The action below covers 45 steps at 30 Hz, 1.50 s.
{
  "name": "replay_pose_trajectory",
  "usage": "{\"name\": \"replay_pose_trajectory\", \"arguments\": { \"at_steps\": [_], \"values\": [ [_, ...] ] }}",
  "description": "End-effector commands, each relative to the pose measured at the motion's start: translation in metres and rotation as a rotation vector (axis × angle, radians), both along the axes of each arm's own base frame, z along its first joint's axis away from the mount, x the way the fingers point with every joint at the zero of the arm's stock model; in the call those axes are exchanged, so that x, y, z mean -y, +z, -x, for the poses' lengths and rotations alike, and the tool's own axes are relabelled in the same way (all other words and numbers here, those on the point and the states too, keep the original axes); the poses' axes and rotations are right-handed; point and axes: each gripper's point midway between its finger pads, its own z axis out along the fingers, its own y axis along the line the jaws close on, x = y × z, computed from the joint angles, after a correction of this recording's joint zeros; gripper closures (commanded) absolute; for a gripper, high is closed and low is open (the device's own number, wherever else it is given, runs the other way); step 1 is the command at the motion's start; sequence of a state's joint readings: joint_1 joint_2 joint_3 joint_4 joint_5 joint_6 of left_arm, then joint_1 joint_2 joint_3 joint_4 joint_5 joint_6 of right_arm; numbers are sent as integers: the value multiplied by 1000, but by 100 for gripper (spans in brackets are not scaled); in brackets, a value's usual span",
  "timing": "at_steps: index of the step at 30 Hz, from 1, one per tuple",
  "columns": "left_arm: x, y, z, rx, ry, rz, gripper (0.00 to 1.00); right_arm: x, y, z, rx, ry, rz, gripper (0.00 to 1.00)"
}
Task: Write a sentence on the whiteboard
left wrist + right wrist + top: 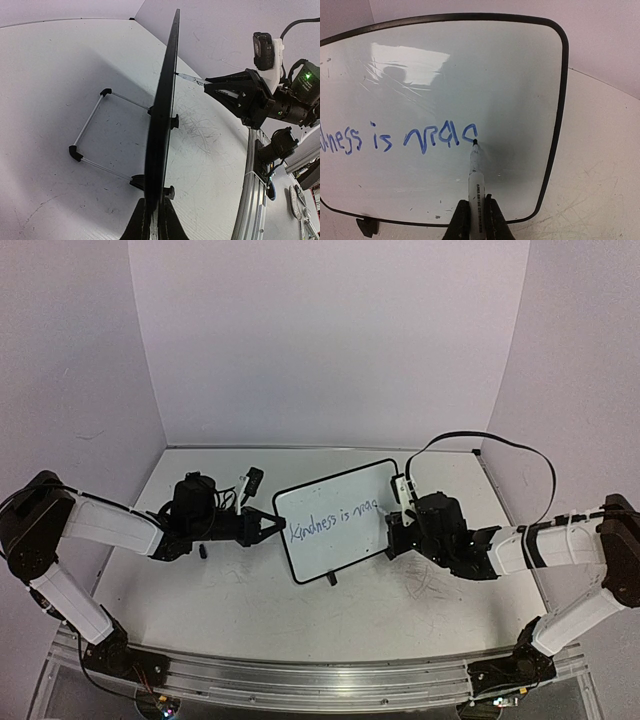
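I saw left jaws closed on the whiteboard (340, 540) edge; right jaws gripped a marker (475, 175) touching the sentence (427, 139).

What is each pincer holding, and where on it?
Left pincer: whiteboard, clamped on the side edge facing the left arm. Right pincer: marker, gripped around its middle, tip on the whiteboard.

Bright, even light, with overhead glare on the whiteboard (400, 62).
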State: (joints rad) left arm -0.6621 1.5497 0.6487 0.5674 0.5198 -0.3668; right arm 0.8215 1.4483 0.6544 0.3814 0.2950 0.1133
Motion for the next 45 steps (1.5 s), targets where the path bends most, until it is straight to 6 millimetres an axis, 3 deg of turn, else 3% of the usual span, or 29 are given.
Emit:
{"name": "replay_pose_trajectory", "arguments": {
  "at_steps": [1,13,27,45],
  "values": [
    [-1,-4,-2,3,-1,-33,100,-8,27,-11,70,-10,-47,100],
    [-1,-5,-2,4,-2,-36,100,-10,33,-15,87,-19,-50,100],
    [0,-5,-2,5,-4,-37,100,6,-4,4,-10,-23,-5,100],
    [-1,-6,-1,6,-6,-39,100,-3,-20,14,-57,10,5,100]
  ]
}}
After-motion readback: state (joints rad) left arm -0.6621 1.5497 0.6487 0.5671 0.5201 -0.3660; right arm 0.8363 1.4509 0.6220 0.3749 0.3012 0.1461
